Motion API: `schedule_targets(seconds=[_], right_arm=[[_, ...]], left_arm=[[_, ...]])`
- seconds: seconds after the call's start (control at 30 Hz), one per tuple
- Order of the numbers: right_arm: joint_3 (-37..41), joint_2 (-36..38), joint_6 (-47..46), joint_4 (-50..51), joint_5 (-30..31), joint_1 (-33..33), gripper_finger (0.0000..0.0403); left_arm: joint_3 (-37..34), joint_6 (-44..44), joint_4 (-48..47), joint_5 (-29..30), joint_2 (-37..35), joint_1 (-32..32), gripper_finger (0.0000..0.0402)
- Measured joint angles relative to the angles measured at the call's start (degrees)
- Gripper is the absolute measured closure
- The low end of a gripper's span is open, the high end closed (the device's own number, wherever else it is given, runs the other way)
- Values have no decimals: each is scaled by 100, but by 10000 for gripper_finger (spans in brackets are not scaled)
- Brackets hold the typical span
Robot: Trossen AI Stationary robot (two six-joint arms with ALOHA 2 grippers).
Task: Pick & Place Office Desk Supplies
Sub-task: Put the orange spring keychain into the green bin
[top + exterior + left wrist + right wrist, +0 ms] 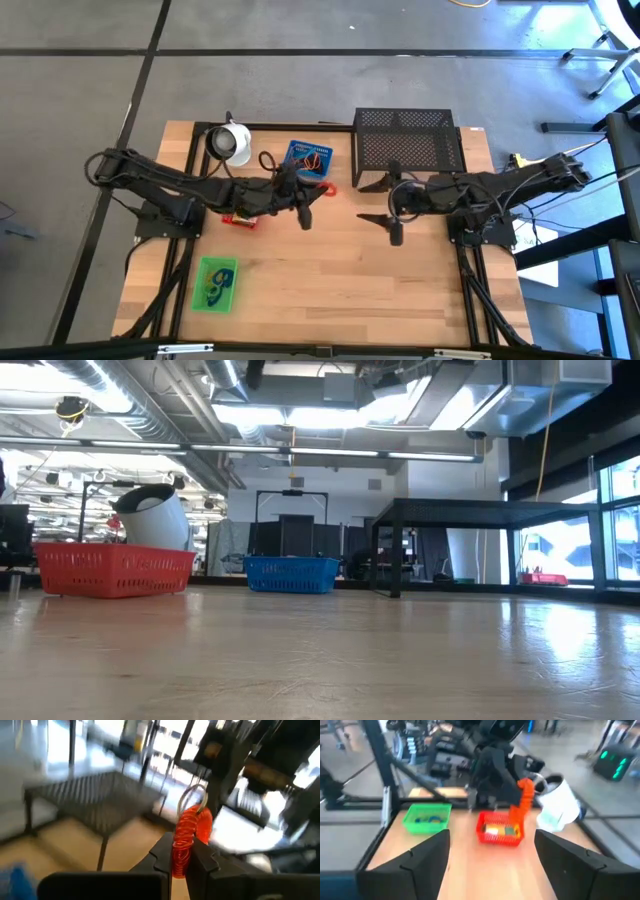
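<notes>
The left gripper (182, 862) has its jaws pinched on an orange coiled cord (187, 837) with a wire ring at its end, held in the air near the blue tray. To place it well, I would centre the dangling coil over the red tray (it already holds something yellow) and lower before releasing, so it cannot spring out. The green tray (214, 284) sits nearer the worktop's (330, 280) front. The right gripper (385, 205) waits mid-worktop, jaws spread wide and empty.
</notes>
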State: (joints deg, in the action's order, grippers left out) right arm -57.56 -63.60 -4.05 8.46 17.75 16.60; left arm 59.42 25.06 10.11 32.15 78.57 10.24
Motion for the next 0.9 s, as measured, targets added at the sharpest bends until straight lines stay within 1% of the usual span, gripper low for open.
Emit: schedule_targets(seconds=[0.07,0.13,0.27,0.33,0.4,0.47,0.57,0.67,0.77,0.9], right_arm=[[0,108,-199,276,-125,22,108],[0,198,-436,566,-221,39,107],[1,238,-956,971,-460,48,107],[0,241,-1188,1107,-592,48,107],[0,241,-1350,1282,-676,48,107],[0,241,-1449,1412,-685,48,107],[0,241,-1508,1561,-683,48,107],[0,239,-1509,1579,-683,48,107],[0,235,-1506,1583,-675,44,107],[0,235,-1503,1584,-520,44,107]], left_arm=[[0,575,-843,-238,-204,0,382],[0,1180,-1825,-641,-438,6,382],[0,2400,-3835,-1824,-855,221,379],[0,2958,-4808,-2359,-1010,449,376],[0,3512,-5717,-2762,-1109,736,374],[0,4039,-6543,-3056,-1146,1051,373],[0,4850,-7619,-3272,-1108,1563,373],[0,5609,-8135,-3521,-979,2027,372],[0,6091,-8057,-3837,-852,2445,374],[0,6509,-7880,-3979,-563,2919,375]])
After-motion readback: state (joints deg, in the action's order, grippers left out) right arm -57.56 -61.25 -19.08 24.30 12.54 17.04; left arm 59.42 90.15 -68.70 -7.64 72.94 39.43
